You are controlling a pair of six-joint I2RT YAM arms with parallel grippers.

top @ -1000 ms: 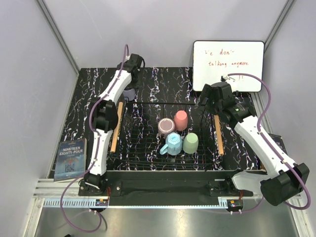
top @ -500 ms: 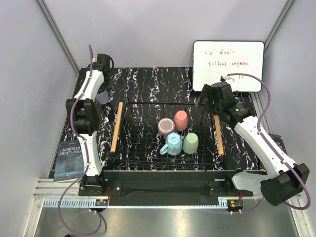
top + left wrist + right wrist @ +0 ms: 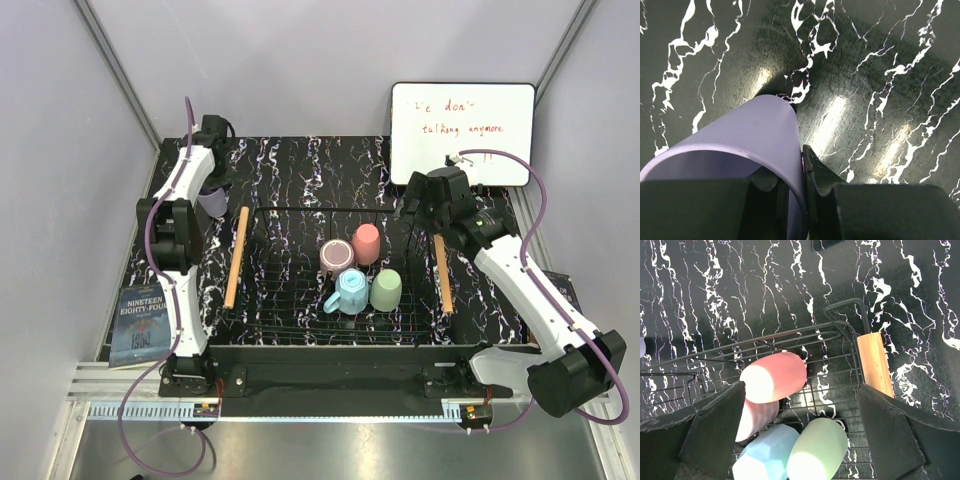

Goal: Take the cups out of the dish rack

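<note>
My left gripper is shut on the rim wall of the lavender cup, one finger inside and one outside. It holds the cup over the black marbled table at the far left, outside the dish rack. Inside the rack stand a salmon-pink cup, a mauve cup, a light blue mug and a pale green cup, all upside down. My right gripper hangs open above the rack's far right corner, over the pink cup and the green cup.
A white whiteboard with red writing leans at the back right. A book lies on the table's near left corner. Light wooden bars run along the rack's two sides.
My left arm has swung from the rack's far left corner out to the far left of the table, carrying the lavender cup. The right arm has not moved.
</note>
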